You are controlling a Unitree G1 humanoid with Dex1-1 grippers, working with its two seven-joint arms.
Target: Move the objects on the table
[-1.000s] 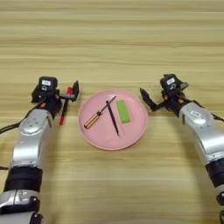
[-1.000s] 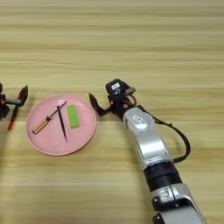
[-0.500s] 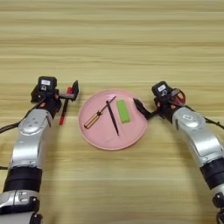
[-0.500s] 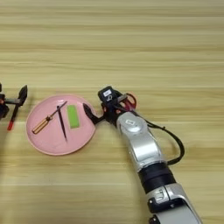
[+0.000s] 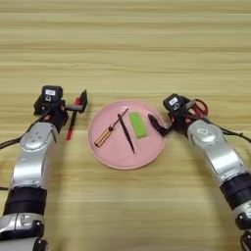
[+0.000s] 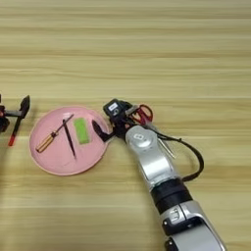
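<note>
I count one pink plate (image 5: 115, 156) just below the middle of the frame on the light-wood desk (image 5: 127, 44), and three things lie in it: one orange-handled screwdriver (image 5: 109, 133) on the plate's left part, one black pen (image 5: 127, 134) crossing beside it, and one green block (image 5: 138, 125) toward the plate's upper right. One red-capped marker pen (image 5: 73, 123) lies on the desk just left of the plate, apart from its rim, running steeply from upper right to lower left.

My left end effector (image 5: 80, 103) sits at middle left, directly over the upper end of the marker; one black finger points up and right. Its fingers are parted wide and do not have hold of the marker.

My right end effector (image 5: 158, 125) is at the plate's right rim, with a black finger (image 6: 99, 130) reaching over the edge just beside the green block. It is wide open too, and I see nothing in it.

One pair of red-handled scissors (image 6: 144, 113) lies behind the right wrist, partly hidden by that arm, its blades showing past the forearm in the right eye view.
</note>
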